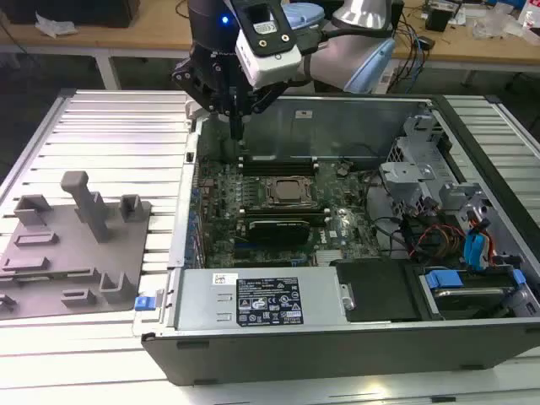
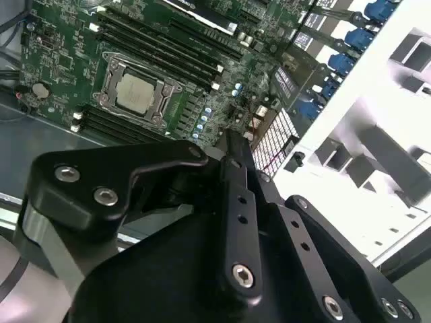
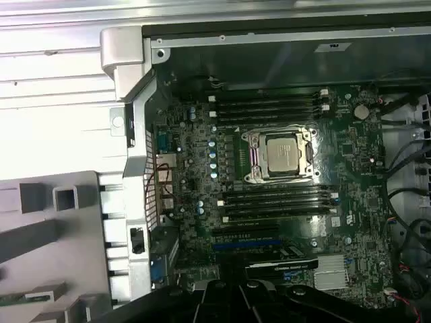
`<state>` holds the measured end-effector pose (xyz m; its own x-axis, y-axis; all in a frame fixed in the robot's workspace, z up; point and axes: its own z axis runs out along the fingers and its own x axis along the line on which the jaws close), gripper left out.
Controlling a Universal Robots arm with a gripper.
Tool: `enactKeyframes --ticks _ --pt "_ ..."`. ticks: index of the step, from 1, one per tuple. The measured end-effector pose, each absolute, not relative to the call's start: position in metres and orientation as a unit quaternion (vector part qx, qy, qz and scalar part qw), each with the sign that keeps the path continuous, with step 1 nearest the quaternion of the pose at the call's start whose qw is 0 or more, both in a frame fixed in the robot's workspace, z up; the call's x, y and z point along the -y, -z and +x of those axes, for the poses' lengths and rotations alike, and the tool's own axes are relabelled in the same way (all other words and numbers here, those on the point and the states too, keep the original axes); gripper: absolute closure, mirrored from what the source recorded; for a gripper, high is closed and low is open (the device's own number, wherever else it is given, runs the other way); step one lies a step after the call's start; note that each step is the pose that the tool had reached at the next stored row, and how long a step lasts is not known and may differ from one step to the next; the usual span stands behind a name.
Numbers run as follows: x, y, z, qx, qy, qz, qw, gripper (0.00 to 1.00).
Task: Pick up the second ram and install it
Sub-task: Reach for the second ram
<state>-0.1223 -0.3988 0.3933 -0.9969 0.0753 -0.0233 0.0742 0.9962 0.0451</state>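
My gripper (image 1: pixel 240 133) hangs over the back corner of the open computer case (image 1: pixel 253 354), on the exterior view's left. Its fingers (image 2: pixel 237 188) are shut, and nothing shows between them. A slim grey-green strip that looks like the second ram (image 3: pixel 30 295) lies flat in the grey tray (image 1: pixel 126 278), well away from the gripper. Inside the case, long black memory sockets (image 3: pixel 266 108) run on both sides of the processor (image 3: pixel 281 152). The sockets nearer the front (image 1: pixel 278 215) sit beside a black card.
The grey tray has upright moulded blocks and a tall post (image 1: pixel 84 202). It stands on the ribbed metal table (image 1: pixel 110 126), to the exterior view's left of the case. A power supply (image 1: pixel 261 299), drive cage (image 1: pixel 422 169) and cables fill the case's front and right side.
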Motion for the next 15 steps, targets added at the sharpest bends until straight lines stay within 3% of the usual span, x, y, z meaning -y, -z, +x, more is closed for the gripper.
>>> enactKeyframes --ticks 15 --pt "0.399 -0.393 -0.173 -0.999 -0.022 0.037 0.013 0.89"
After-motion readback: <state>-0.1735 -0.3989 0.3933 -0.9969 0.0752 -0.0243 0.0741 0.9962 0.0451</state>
